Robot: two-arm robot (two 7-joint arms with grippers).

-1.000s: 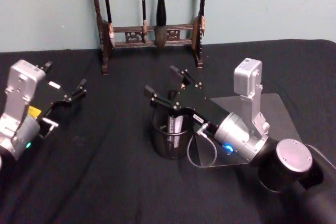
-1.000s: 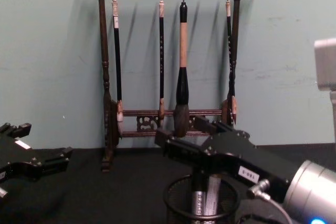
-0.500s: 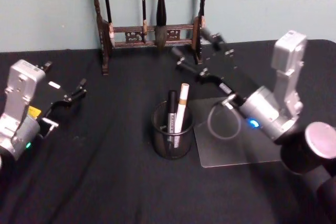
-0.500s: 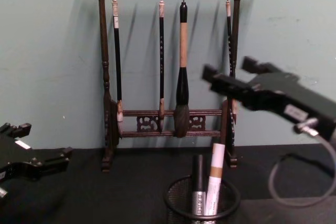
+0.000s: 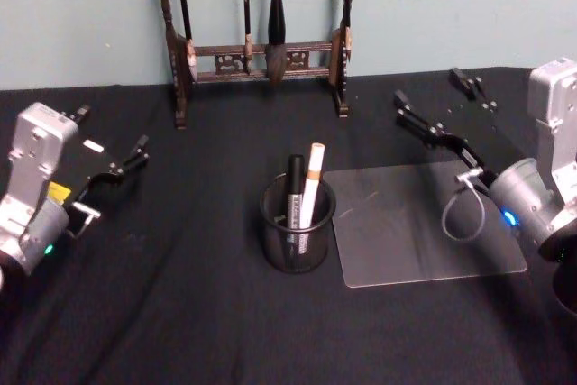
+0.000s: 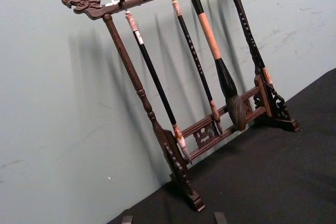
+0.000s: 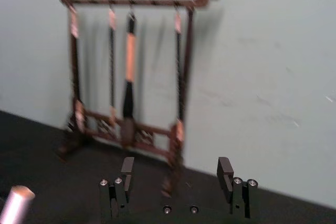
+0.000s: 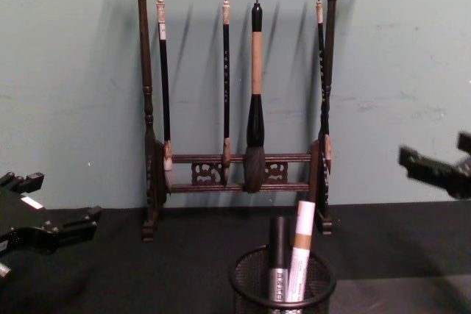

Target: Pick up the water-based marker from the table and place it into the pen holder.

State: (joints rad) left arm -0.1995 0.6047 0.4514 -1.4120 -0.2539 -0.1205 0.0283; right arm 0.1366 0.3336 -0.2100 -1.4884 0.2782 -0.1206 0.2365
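Pen holder point(image 5: 297, 223), black mesh cup, stands on the black tabletop point(image 5: 198, 313) at center of the head view, bottom center of the chest view point(image 8: 282, 284). Two markers upright inside it: a white marker with a tan band point(image 5: 311, 185), tip up, and a black marker with a silver band point(image 5: 293, 188) just beside it on its left; both lean slightly and stick out above the rim. Same pair in the chest view, white one point(image 8: 300, 249) on the right, black one point(image 8: 277, 257) on the left.

Right claw point(image 5: 437, 103) at upper right of the head view, raised above the tabletop, well apart from the pen holder; fingers spread wide, nothing between them. In the right wrist view its two fingers point(image 7: 126, 169) stand far apart, empty, pointing toward the brush rack. In the chest view a finger of it pokes in at the right edge point(image 8: 434, 169).

Left claw point(image 5: 113, 146) at left of the head view, parked over the tabletop, fingers wide, holding nothing; chest view shows it at lower left point(image 8: 51, 211).

Clear flat sheet point(image 5: 424, 232) lies on the tabletop just right of the pen holder. Wooden brush rack point(image 5: 257, 51) with hanging brushes stands at the back by the wall, top center.
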